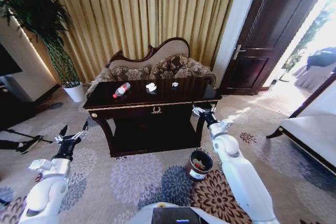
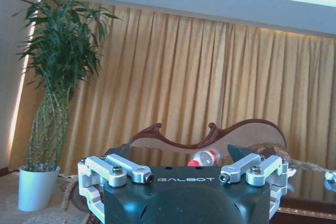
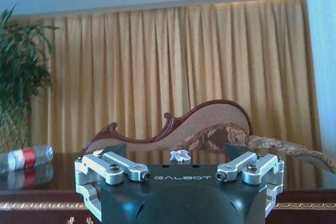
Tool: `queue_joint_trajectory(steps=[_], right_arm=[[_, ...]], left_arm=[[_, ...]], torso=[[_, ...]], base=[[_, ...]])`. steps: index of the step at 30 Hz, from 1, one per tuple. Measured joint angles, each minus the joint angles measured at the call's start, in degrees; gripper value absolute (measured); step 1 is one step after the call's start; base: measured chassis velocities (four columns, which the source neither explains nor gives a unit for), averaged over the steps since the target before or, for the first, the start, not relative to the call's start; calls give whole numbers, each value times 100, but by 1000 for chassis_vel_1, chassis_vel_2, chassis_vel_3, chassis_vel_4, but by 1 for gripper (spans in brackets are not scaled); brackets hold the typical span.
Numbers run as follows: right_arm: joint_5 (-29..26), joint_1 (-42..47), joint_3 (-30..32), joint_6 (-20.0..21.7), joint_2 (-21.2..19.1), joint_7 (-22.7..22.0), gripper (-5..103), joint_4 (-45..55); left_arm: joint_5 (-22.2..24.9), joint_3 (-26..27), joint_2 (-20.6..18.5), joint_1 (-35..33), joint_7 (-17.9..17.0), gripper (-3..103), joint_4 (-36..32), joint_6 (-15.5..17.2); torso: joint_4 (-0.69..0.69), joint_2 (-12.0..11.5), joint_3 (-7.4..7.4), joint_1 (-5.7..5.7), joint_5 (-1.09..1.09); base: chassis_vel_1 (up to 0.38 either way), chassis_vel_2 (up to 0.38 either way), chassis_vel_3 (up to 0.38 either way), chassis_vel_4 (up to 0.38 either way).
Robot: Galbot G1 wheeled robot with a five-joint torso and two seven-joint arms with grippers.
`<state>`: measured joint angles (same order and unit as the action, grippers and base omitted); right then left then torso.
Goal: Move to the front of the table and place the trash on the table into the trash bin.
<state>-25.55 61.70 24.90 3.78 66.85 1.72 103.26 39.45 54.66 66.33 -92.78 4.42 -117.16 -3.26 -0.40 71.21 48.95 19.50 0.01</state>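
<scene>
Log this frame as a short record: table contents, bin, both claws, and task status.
table: dark, glossy, straight ahead of the robot
bottle: lying on its side, table's left part
crumpled paper: mid-table
small wrapper: right of the paper
trash bin: on the carpet, front right of the table, scraps inside
left claw: open, empty, off the table's left front
right claw: open, empty, at the table's right front edge
status: no trash picked up
</scene>
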Motion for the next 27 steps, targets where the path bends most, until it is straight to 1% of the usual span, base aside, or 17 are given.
queue_joint_trajectory(steps=[2,4,5,6,9,10,11,12,14,17,21,27], right_arm=[[14,-10,-20,13,-47,3,100,7],[-21,-37,-75,141,-222,6,100,93],[-112,-44,-108,194,-328,12,100,162],[-112,-44,-108,194,-328,12,100,162],[-367,-54,-137,398,-475,96,100,284],[-367,-54,-137,398,-475,96,100,284],[-449,-59,-137,527,-497,107,100,325],[-449,-59,-137,527,-497,107,100,325],[-655,-63,-128,737,-509,110,100,432],[-730,-75,-134,855,-511,102,100,491],[-744,-103,-145,944,-495,45,100,493],[-743,-156,-165,971,-481,-11,100,432]], left_arm=[[0,-1,-9,-2,6,100,-3,1],[1,-6,-43,-10,15,100,-15,9],[1,-7,-62,-10,23,100,-23,14],[1,-7,-62,-10,23,100,-23,14],[2,-9,-72,-10,34,100,-37,28],[2,-9,-72,-10,34,100,-37,28],[2,-9,-69,-17,37,100,-46,29],[2,-9,-69,-17,37,100,-46,29],[2,-10,-56,-39,43,100,-53,30],[-2,-3,-45,-59,47,100,-57,33],[-6,12,-40,-76,50,100,-59,39],[-7,14,-40,-68,53,100,-57,40]], torso=[[0,0,0,0,0],[0,0,0,0,0],[0,0,0,0,0],[0,0,0,0,0],[0,0,0,0,0],[0,0,0,0,0],[0,0,0,0,0],[0,0,0,0,0],[0,0,0,0,0],[0,0,0,0,0],[0,0,0,0,0],[0,1,-1,-1,0]], base=[[0,0,0,0],[0,0,0,0],[0,0,0,0],[0,0,0,0],[0,0,0,0],[0,0,0,0],[0,0,0,0],[0,0,0,0],[0,0,0,0],[0,0,0,0],[0,0,0,0],[-53,48,57,-51]])
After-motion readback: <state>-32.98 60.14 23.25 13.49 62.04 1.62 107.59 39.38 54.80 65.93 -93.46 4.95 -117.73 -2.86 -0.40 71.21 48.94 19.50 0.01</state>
